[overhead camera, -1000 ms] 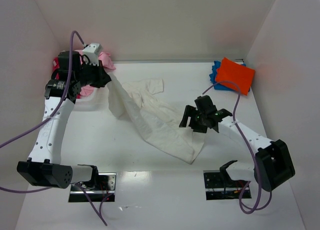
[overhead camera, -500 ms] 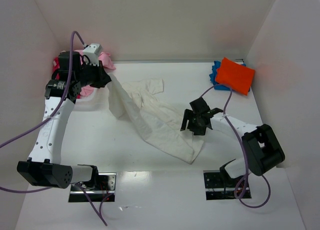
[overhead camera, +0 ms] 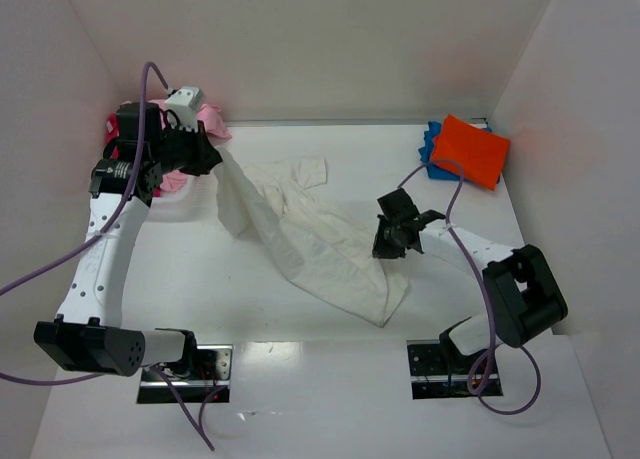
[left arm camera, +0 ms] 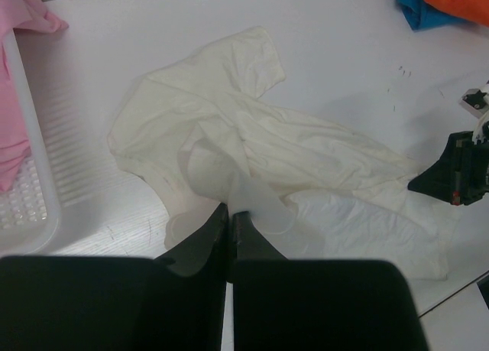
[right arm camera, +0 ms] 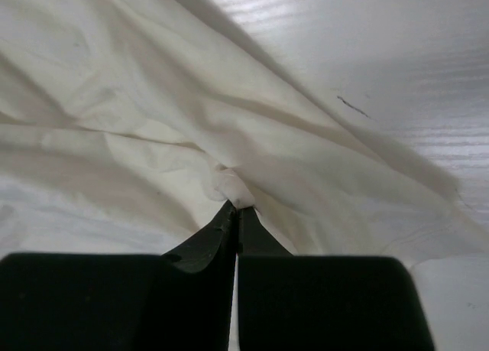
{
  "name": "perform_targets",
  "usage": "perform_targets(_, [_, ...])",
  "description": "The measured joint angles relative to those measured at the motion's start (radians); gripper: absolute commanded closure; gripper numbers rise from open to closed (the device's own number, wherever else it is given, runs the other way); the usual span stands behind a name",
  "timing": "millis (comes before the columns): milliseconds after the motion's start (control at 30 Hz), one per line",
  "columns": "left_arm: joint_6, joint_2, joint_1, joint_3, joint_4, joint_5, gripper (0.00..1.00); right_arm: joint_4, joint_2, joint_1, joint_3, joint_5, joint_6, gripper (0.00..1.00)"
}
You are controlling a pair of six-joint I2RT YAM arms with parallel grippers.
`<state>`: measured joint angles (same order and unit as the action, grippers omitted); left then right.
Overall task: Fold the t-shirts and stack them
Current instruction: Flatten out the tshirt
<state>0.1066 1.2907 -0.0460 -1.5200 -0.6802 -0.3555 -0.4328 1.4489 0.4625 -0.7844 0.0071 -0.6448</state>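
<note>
A white slotted basket is holding a light pink t-shirt. Just right of the basket, a cream-white t-shirt is lying crumpled, its near end hanging from the left gripper, whose jaws are pinching together on it. The right gripper is clamping a fold at the shirt's edge farthest from the basket.

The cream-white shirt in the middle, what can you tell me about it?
The cream-white t-shirt is soft, thin, crumpled cloth, stretched diagonally across the white table, with one short sleeve spread flat. The left tool holds one end raised; the right tool is shut on a fold near its other edge.
</note>
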Motion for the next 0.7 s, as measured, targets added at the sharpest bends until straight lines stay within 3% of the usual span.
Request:
perform_targets(167, [0.005,0.000,0.000,0.000,0.001,0.027,1.00,-0.063,-0.032,0.000,-0.122,0.039,0.016,1.00])
perform_targets(300, [0.041,0.019,0.000,-0.064,-0.004,0.118,1.00,-0.099,-0.059,-0.039,-0.340,0.065,0.062,1.00])
perform_targets(700, [0.079,0.259,0.002,-0.730,0.081,0.216,1.00,0.003,-0.024,-0.266,-1.030,0.147,0.294,1.00])
